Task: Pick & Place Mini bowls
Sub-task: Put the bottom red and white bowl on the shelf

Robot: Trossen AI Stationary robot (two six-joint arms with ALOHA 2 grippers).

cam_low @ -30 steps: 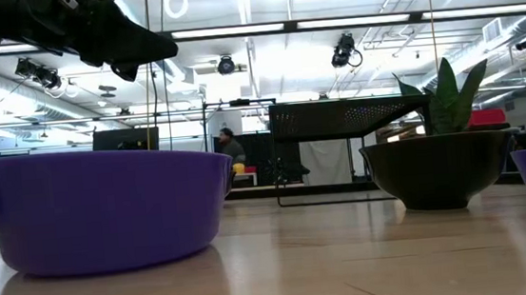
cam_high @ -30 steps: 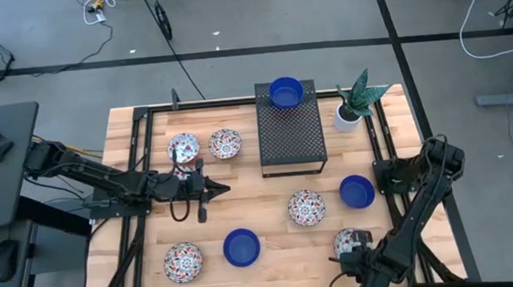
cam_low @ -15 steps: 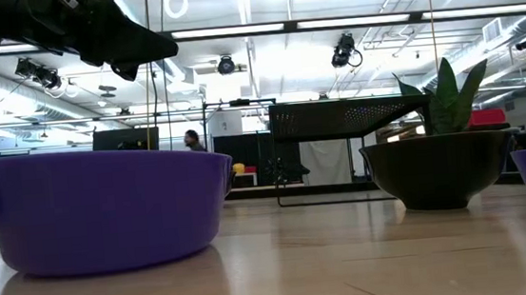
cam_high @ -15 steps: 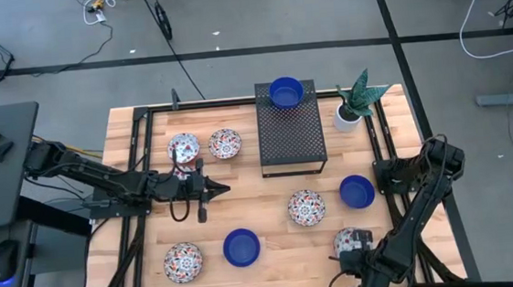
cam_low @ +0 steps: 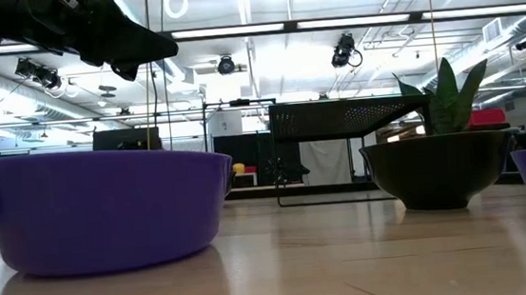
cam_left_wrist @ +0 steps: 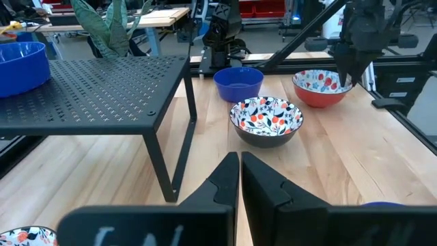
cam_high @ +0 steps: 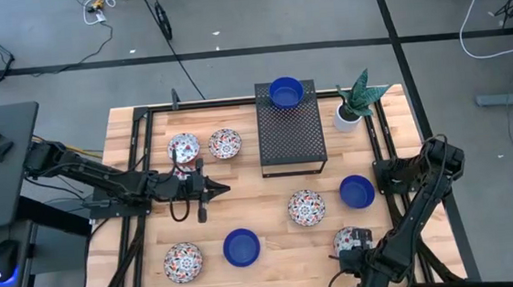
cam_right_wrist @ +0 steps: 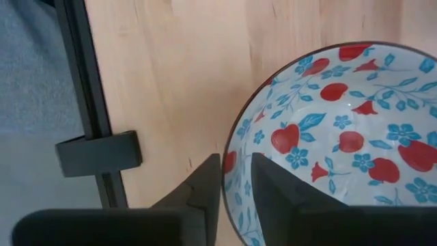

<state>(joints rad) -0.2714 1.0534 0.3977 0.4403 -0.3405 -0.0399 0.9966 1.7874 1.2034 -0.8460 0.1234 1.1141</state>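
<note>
Several mini bowls stand on the wooden table: floral ones point(cam_high: 183, 148), point(cam_high: 225, 144), point(cam_high: 306, 206), point(cam_high: 183, 262), and cobalt blue ones point(cam_high: 357, 191), point(cam_high: 242, 246). Another blue bowl point(cam_high: 285, 92) sits on the black perforated rack point(cam_high: 291, 136). My left gripper point(cam_high: 209, 191) hovers shut above bare wood left of the table's middle, its fingers pointing toward the table's right side. My right gripper point(cam_right_wrist: 235, 171) is at the near right corner, part open around a floral bowl's rim. My right gripper straddles the floral bowl's rim point(cam_right_wrist: 227, 171) on its near left side, one finger point(cam_right_wrist: 205, 184) outside the wall and the other finger point(cam_right_wrist: 273, 184) inside. The fingers come from above, pointing down. The bowl stands upright, and I cannot tell whether its base is on the table.
A white pot with a green plant point(cam_high: 349, 110) stands at the far right, beside the rack. Black rails point(cam_high: 139, 171) run along the table's left and right sides. Bare wood lies between the left gripper and the floral bowl in the middle point(cam_left_wrist: 266, 119).
</note>
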